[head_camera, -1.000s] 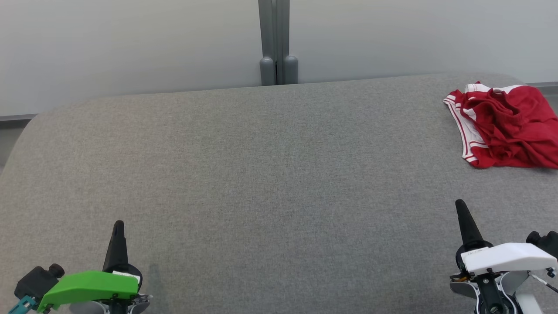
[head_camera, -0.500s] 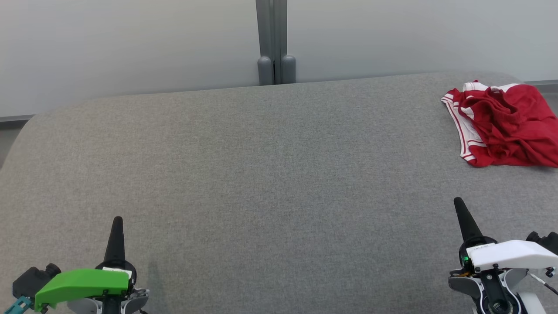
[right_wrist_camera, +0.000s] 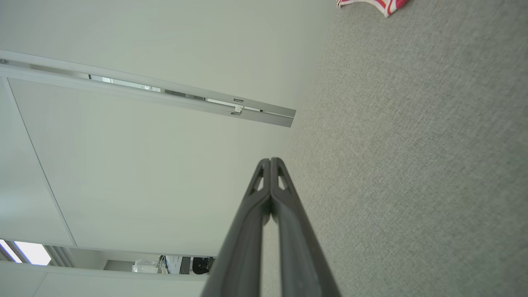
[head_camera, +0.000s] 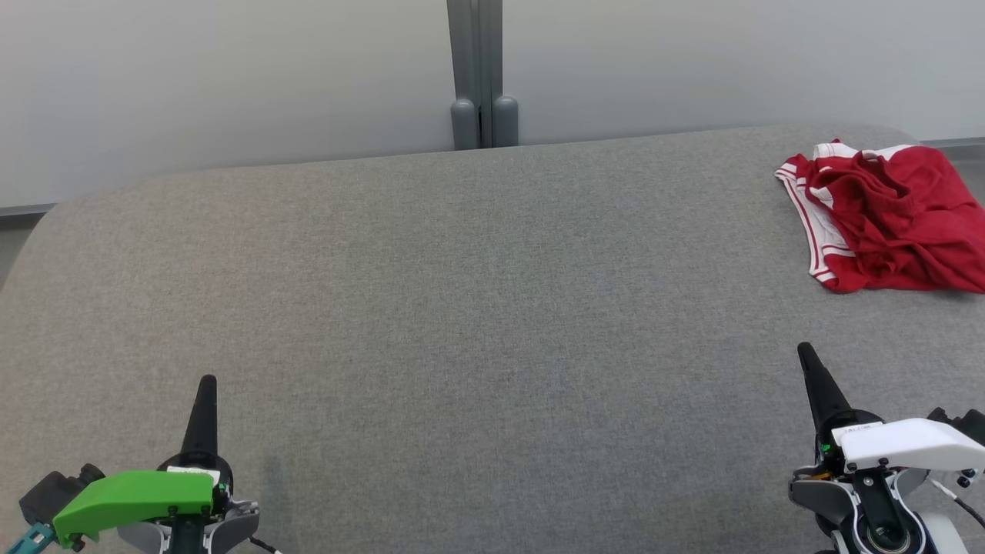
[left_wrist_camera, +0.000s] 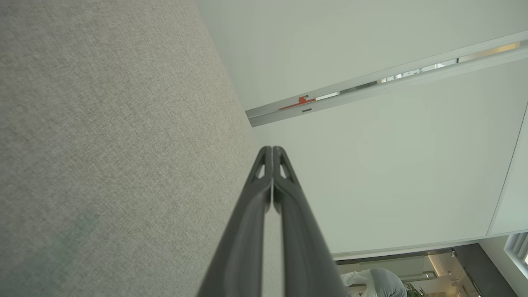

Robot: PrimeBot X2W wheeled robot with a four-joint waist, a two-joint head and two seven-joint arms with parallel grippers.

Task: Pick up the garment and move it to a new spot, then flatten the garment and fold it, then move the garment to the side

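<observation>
Two grippers sit low in the head view, the left gripper (head_camera: 206, 382) at seven o'clock and the right gripper (head_camera: 805, 351) at five o'clock. Each has its fingers pressed together on nothing, and both point toward twelve. That parked pose keeps both arms off the cloth-covered table (head_camera: 477, 308) and gives the head camera an open look at it.

The garment (head_camera: 885, 219), red with white striped trim, lies at two o'clock, bunched and creased rather than smooth, well apart from both grippers. It is already off to one side, yet rumpled. That fits either a heap waiting to be picked up or a loose bundle already set aside, and I cannot tell which.

As for edges, the garment sits close to the table's rounded far corner, and its right part runs out of view, so any reach there has little margin. The far edge runs close under the pale wall (head_camera: 231, 77) and its gray post (head_camera: 477, 77) at twelve o'clock. The broad gray middle, from nine through the centre, offers the most room for spreading fabric.
</observation>
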